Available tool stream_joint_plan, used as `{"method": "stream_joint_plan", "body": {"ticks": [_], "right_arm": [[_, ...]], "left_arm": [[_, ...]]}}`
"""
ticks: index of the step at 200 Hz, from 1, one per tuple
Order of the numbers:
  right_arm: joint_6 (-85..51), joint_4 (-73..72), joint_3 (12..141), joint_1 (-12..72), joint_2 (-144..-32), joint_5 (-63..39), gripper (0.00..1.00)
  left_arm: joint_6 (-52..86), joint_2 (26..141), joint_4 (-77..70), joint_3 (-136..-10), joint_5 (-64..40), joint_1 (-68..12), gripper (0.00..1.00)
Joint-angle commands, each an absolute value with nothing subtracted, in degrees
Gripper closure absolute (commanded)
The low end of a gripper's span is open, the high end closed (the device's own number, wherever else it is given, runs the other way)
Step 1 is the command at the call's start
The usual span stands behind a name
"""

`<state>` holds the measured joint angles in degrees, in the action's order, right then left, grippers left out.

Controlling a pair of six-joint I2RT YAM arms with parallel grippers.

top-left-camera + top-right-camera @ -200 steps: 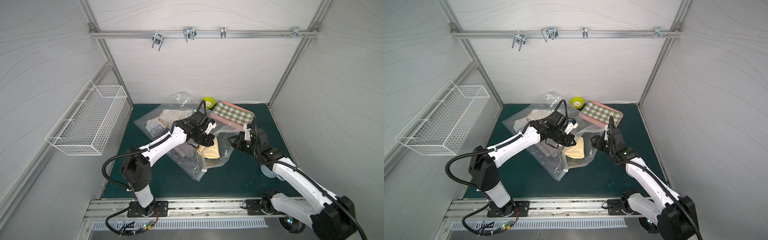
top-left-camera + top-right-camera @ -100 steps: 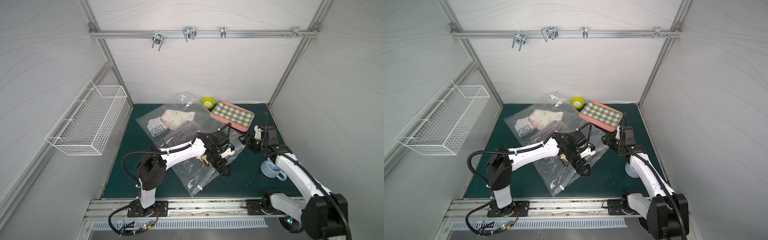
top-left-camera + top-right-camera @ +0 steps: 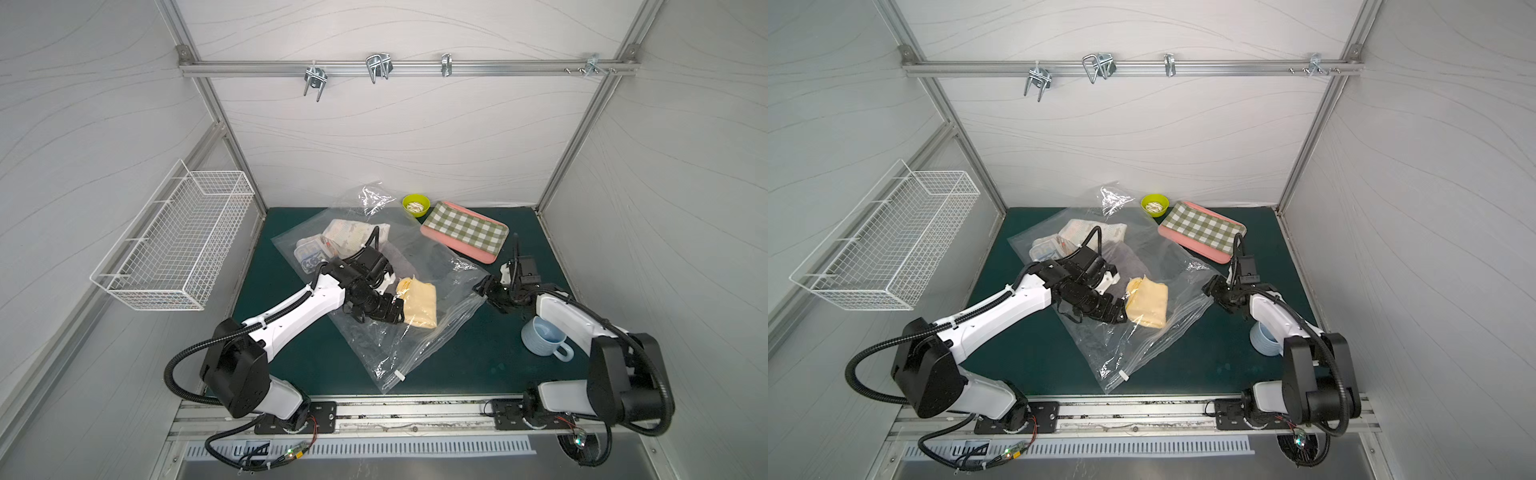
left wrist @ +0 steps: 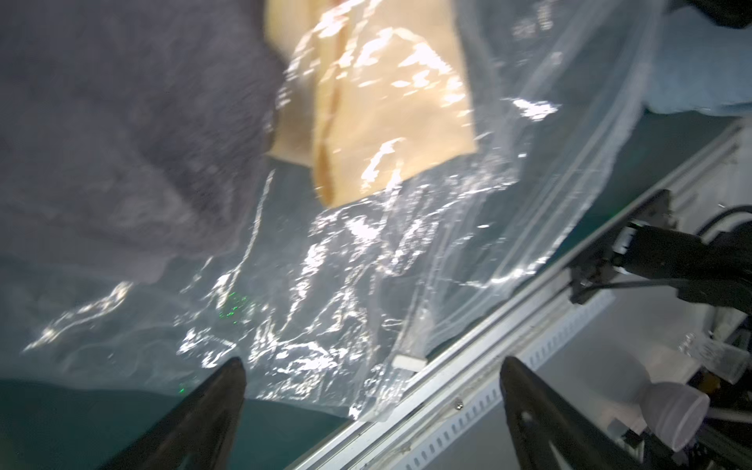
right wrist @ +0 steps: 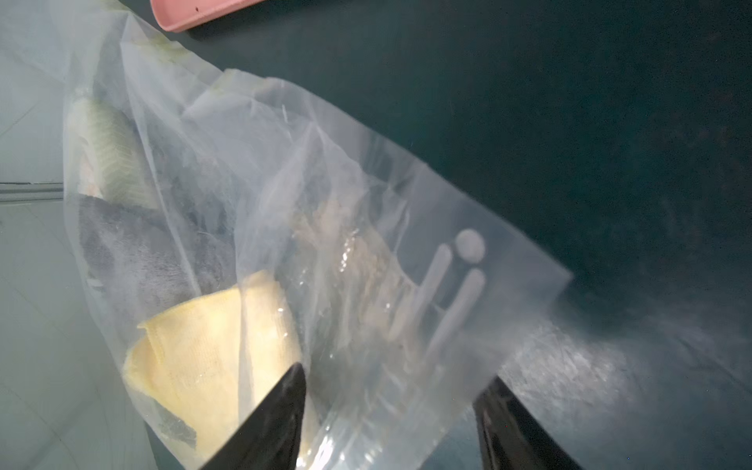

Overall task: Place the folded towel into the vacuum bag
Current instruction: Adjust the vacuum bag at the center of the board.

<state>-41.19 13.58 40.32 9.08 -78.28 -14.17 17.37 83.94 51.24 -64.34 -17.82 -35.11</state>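
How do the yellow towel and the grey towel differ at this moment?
Colour: the yellow towel is pale yellow, the grey towel dark grey.
Visibility: in both top views the yellow towel shows almost whole, while the left arm hides part of the grey towel.
Place: the yellow towel lies near the zip strip of the vacuum bag; the grey towel lies deeper in.
Shared: both show through clear plastic.

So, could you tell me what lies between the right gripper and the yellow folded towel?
Only the vacuum bag's clear plastic: the yellow folded towel lies inside it, and the right gripper stands at its edge. Both top views show this.
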Motion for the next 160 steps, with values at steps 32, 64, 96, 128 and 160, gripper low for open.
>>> {"method": "stream_joint_plan", "body": {"ticks": [32, 64, 96, 128, 160], "right_arm": [[-47.21, -0.27, 41.89, 8.94, -87.18, -17.05, 1.0], [-44.41, 1.41, 51.04, 9.74, -93.16, -17.62, 1.0], [-40.19, 5.78, 60.31, 9.09, -96.37, -15.49, 1.0], [-40.77, 6.19, 62.98, 8.07, -96.84, -14.05, 0.99], [-42.37, 9.76, 58.58, 10.11, -91.33, -14.39, 0.42]], "left_arm": [[22.27, 89.03, 53.43, -60.87, -12.44, -31.3, 0.1], [24.07, 100.76, 49.26, -68.64, -8.56, -31.32, 0.16], [24.88, 114.33, 51.0, -84.82, 0.23, -31.0, 0.15], [23.89, 125.89, 53.37, -102.33, 7.04, -28.83, 0.14], [24.4, 122.05, 52.53, -101.91, 0.17, -28.86, 0.14]]}}
